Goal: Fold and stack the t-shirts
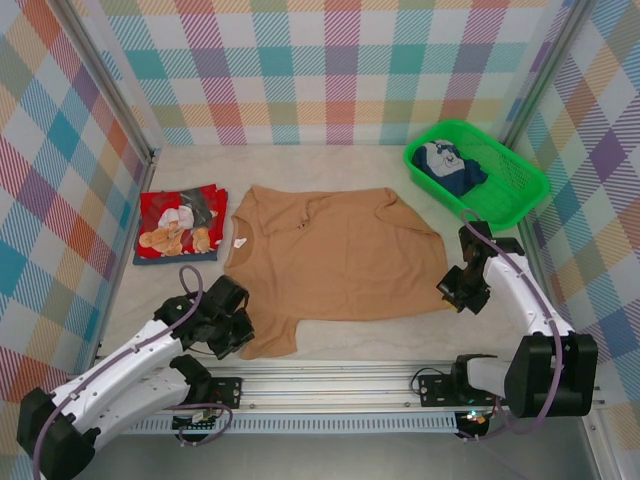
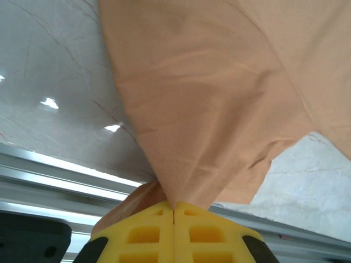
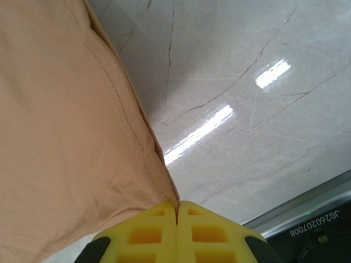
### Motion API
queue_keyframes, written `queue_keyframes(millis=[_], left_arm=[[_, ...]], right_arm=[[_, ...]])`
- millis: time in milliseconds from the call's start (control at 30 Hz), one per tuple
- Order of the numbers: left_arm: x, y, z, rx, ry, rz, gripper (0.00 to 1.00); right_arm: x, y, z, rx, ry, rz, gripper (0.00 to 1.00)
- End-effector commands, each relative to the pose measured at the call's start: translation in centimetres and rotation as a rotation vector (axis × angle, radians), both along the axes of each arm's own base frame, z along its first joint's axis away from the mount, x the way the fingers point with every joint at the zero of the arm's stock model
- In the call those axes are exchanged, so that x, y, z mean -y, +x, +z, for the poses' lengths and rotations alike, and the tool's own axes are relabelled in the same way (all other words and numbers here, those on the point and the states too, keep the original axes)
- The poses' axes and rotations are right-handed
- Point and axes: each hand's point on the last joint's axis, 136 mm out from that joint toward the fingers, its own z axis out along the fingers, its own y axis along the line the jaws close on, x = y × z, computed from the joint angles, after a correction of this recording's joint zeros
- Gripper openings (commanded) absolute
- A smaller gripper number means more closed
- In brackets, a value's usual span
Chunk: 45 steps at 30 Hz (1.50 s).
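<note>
A green plastic mesh basket (image 1: 515,175) at the tabletop's (image 1: 400,330) back right holds a crumpled blue-and-white garment (image 1: 448,165). The tan-brown cloth t-shirt (image 1: 330,250) lies spread mid-tabletop. The left end effector (image 1: 240,335) and the right end effector (image 1: 450,288) each pinch one of its near corners. A folded red printed t-shirt (image 1: 180,222) sits at the left.

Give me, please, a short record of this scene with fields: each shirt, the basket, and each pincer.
tan shirt: spread out on the table, plain side up
red shirt: folded, lying left of the tan shirt
basket: green mesh, at the far right, with a dark blue and white cloth inside
left pincer: shut on the tan shirt's near left corner
right pincer: shut on the tan shirt's right edge
</note>
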Motion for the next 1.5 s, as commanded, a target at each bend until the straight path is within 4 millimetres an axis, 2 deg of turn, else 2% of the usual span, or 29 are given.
queue_keyframes(millis=[0, 67, 167, 267, 333, 433, 533, 667, 767, 933, 1000, 1067, 1133, 1200, 1267, 1400, 1467], left_arm=[[0.3, 2.6, 4.0, 0.144, -0.006, 0.016, 0.00], [0.1, 4.6, 7.6, 0.270, 0.006, 0.028, 0.00], [0.4, 8.4, 14.5, 0.472, 0.027, 0.029, 0.00], [1.3, 12.3, 21.9, 0.677, 0.055, -0.003, 0.00], [1.6, 14.5, 26.0, 0.781, 0.078, -0.008, 0.00], [1.3, 16.8, 32.7, 0.946, 0.103, 0.001, 0.00], [0.1, 17.4, 39.9, 1.139, 0.121, 0.039, 0.00], [-1.2, 15.7, 48.4, 1.394, 0.076, 0.070, 0.00], [-2.0, 13.6, 52.9, 1.544, 0.032, 0.072, 0.00], [-3.0, 10.5, 58.5, 1.724, -0.023, 0.062, 0.00], [-2.8, 10.4, 60.0, 1.751, -0.017, 0.045, 0.00], [-2.2, 11.3, 60.8, 1.740, 0.024, 0.018, 0.00], [-1.3, 13.4, 60.6, 1.705, 0.082, 0.009, 0.00], [-0.5, 16.6, 59.5, 1.645, 0.146, 0.015, 0.00], [0.0, 21.3, 57.3, 1.557, 0.171, 0.030, 0.00], [-1.1, 31.0, 51.6, 1.393, 0.119, 0.108, 0.00], [-1.5, 36.6, 47.0, 1.289, 0.086, 0.128, 0.00]], right_arm=[[-0.2, 1.5, 1.6, 0.098, 0.010, 0.008, 0.00], [-0.5, 3.7, 4.1, 0.220, 0.023, 0.042, 0.00], [-0.7, 7.5, 9.1, 0.397, 0.008, 0.095, 0.00], [-0.9, 11.4, 15.3, 0.594, -0.014, 0.147, 0.00], [-0.9, 13.4, 19.7, 0.721, -0.032, 0.168, 0.00], [-1.1, 15.1, 26.6, 0.924, -0.052, 0.196, 0.00], [-1.2, 15.0, 33.2, 1.108, -0.069, 0.210, 0.00], [-1.1, 12.8, 40.5, 1.326, -0.103, 0.220, 0.00], [-0.7, 10.4, 44.7, 1.472, -0.146, 0.218, 0.00], [0.1, 7.1, 49.1, 1.615, -0.202, 0.188, 0.00], [0.3, 6.9, 50.1, 1.640, -0.215, 0.175, 0.00], [0.5, 7.3, 50.8, 1.653, -0.219, 0.163, 0.00], [0.2, 8.5, 50.9, 1.647, -0.210, 0.173, 0.00], [0.0, 10.9, 50.2, 1.602, -0.199, 0.182, 0.00], [-0.3, 14.2, 48.5, 1.529, -0.182, 0.190, 0.00], [-0.8, 21.0, 44.7, 1.410, -0.156, 0.206, 0.00], [-1.4, 25.1, 41.6, 1.333, -0.124, 0.227, 0.00]])
